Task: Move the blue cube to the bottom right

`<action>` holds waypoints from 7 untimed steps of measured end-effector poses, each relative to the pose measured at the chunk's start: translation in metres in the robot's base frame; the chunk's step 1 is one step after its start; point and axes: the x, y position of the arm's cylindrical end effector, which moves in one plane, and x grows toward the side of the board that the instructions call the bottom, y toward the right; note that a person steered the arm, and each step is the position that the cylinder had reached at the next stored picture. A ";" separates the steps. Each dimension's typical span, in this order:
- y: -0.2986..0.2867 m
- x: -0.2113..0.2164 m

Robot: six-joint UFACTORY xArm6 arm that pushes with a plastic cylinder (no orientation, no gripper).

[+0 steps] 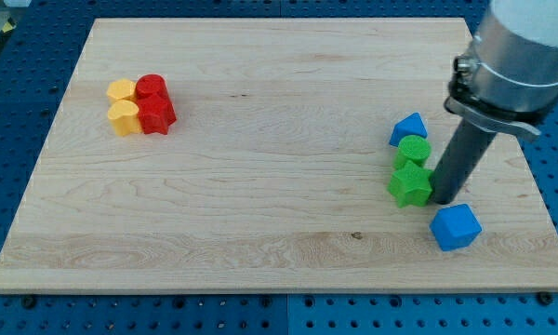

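The blue cube (456,226) lies near the bottom right of the wooden board (260,205). My tip (443,200) rests on the board just above and slightly left of the cube, touching or almost touching it. The tip is right beside the green star-shaped block (410,185), on its right. Above that lie a green round block (414,151) and a blue triangular block (408,128), stacked in a column up the view.
At the upper left sits a tight cluster: two yellow blocks (123,104) on the left and two red blocks (154,103) on the right. The board's right edge (530,186) runs close to the cube. The arm's grey body (511,65) hangs over the upper right.
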 end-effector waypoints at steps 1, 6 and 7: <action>0.001 0.004; 0.049 0.065; 0.053 0.086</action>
